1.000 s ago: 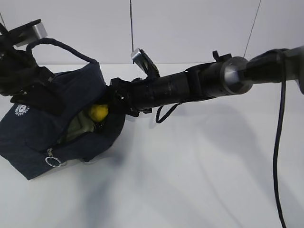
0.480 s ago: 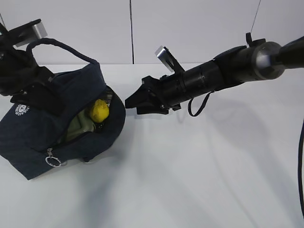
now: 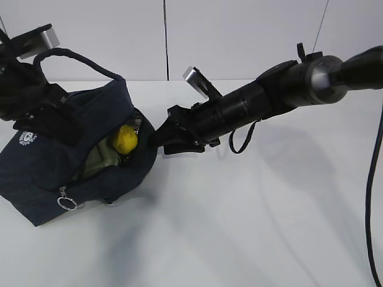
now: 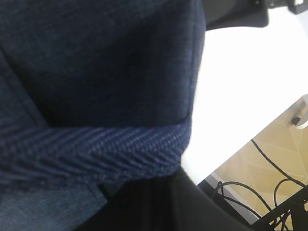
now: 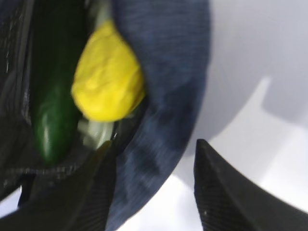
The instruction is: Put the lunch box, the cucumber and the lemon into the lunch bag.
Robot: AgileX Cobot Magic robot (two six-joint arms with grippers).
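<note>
Right gripper (image 5: 154, 185): jaws apart, empty, I see nothing held.
Lemon (image 5: 108, 82): just ahead-left, inside lunch bag (image 3: 48, 161) mouth beside cucumber (image 5: 50, 115), lengthwise along my approach.
Left gripper: shut on bag mouth edge.

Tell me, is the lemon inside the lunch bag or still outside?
Inside. The lemon sits in the lunch bag's open mouth; the right wrist view shows it beside the cucumber, and the right gripper holds nothing.

Lab: bare white table (image 3: 251, 227), plain wall (image 3: 239, 36), loose floor cables (image 4: 269, 192).
</note>
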